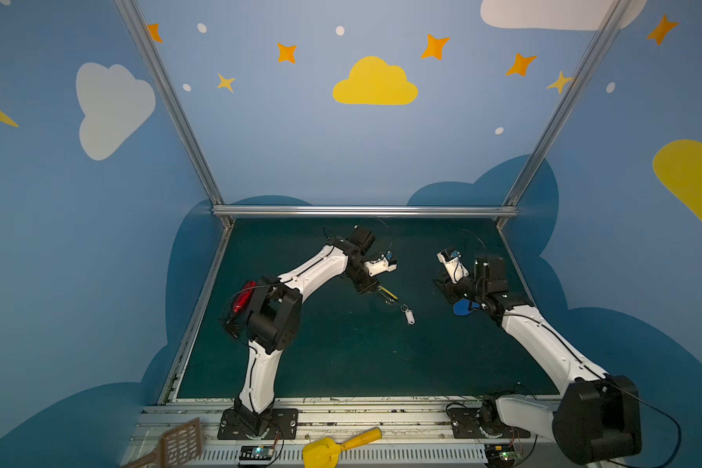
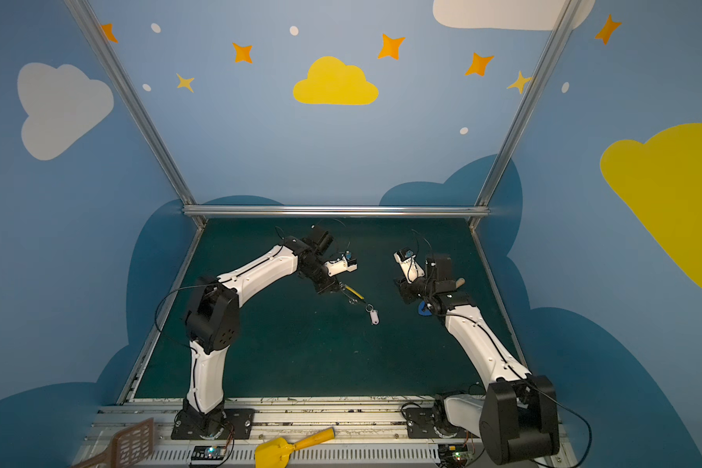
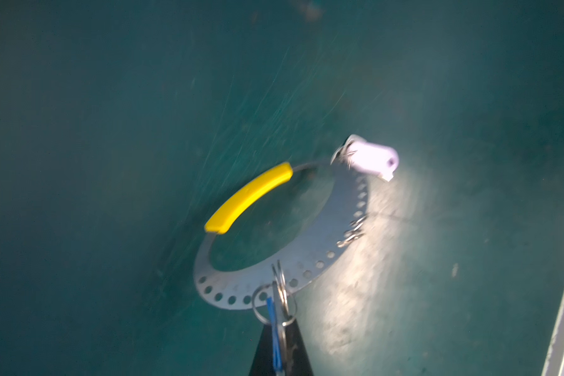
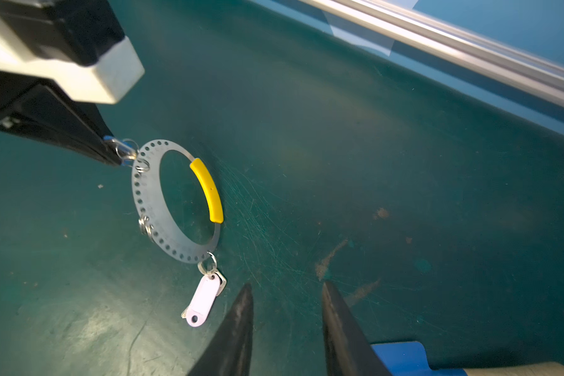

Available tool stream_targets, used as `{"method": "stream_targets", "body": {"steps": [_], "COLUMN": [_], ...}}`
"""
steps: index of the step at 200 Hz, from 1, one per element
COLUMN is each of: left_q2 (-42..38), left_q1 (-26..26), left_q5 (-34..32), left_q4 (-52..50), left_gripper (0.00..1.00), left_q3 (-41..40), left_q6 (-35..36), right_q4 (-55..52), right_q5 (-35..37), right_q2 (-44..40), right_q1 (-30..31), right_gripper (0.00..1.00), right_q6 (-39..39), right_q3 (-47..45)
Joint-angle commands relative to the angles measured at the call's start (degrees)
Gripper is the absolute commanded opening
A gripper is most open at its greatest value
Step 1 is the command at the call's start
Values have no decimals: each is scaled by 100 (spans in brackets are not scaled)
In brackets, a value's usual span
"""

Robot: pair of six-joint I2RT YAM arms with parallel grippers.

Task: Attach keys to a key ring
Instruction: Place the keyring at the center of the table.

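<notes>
Dark green mat [image 4: 404, 162] between blue cloud walls [image 1: 341, 162]. Pinched tight in left gripper [image 4: 114, 155]: blue-tagged key [image 3: 272, 312], hooked on key ring [image 4: 144, 195] at mid-mat, white fob [image 4: 202, 302] lying at its near-right rim. Just right of fob, right gripper [image 4: 287, 293] spread, empty

This is a robotics lab test cell, dressed up like a playroom. Blue panel walls [image 1: 300, 162] painted with white and yellow clouds and orange stars enclose a booth framed in silver aluminium extrusion bars [image 1: 365, 211]. The floor of the booth is a scuffed dark green work mat [image 1: 341, 364]. A white-and-black jointed left arm [image 1: 260, 377] and a matching right arm [image 1: 544, 344] stand on black bolted base plates [image 1: 286, 419] fixed to a slotted metal rail [image 1: 381, 456]. A bare circuit board with lit LEDs [image 1: 256, 451] and loose black cables sit beside the bases.
</notes>
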Motion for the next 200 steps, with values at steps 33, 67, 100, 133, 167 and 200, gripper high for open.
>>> {"method": "stream_targets", "body": {"steps": [33,67,100,133,167,200], "left_q2": [68,-3,51,-248,-892,-2164], "left_q1": [561,706,850,996,1174,1556], "left_q5": [24,-172,-200,-386,-432,-763], "left_q4": [-318,-281,-176,224,690,2302], "left_gripper": [4,4,11,38,52,91], "left_q3": [-421,-923,-1144,-1610,-2354,-3601], "left_q6": [339,286,74,-297,-668,-1415], "right_q4": [56,-119,-191,-381,-173,416], "right_q5": [-270,-365,-291,-37,8,-80], "right_q2": [600,1061,1354,1443,1243,1025], "right_q1": [-17,-17,-22,-95,-357,-780], "right_gripper": [36,36,36,38,44,89], "right_q6": [-281,-380,-194,-79,7,459], "right_q3": [472,772,952,979,688,278]}}
